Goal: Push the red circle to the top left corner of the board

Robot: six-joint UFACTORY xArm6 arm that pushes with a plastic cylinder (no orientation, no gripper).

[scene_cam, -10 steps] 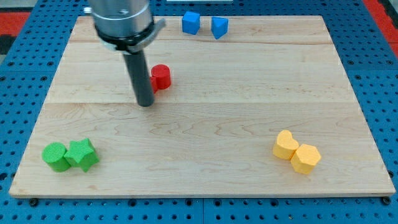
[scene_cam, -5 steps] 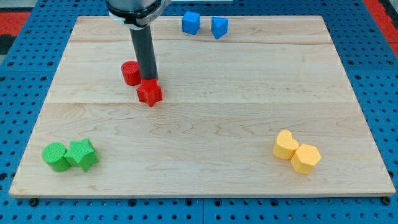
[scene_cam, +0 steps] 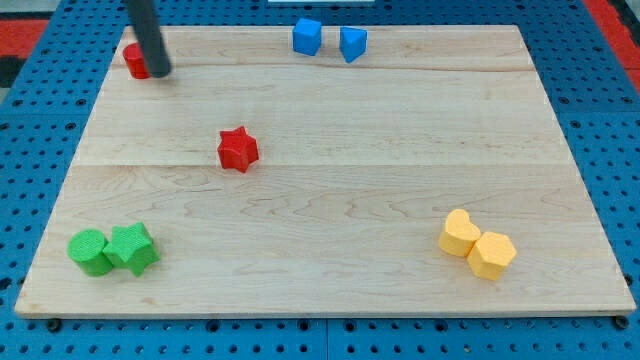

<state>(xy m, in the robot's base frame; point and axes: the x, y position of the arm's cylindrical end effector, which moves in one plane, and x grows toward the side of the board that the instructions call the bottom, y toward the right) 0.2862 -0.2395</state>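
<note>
The red circle [scene_cam: 134,60] lies near the board's top left corner, partly hidden behind my rod. My tip [scene_cam: 159,72] rests on the board right against the circle's right side. The red star [scene_cam: 238,149] lies alone left of the board's middle, well below and to the right of my tip.
Two blue blocks [scene_cam: 307,36] [scene_cam: 352,43] sit side by side at the top edge. A green circle [scene_cam: 88,250] and a green star [scene_cam: 133,248] touch at the bottom left. A yellow heart [scene_cam: 458,232] and a yellow hexagon [scene_cam: 491,254] touch at the bottom right.
My tip has swept up and to the left, pushing the red circle from beside the red star to the top left corner. The red star has stayed roughly in place.
</note>
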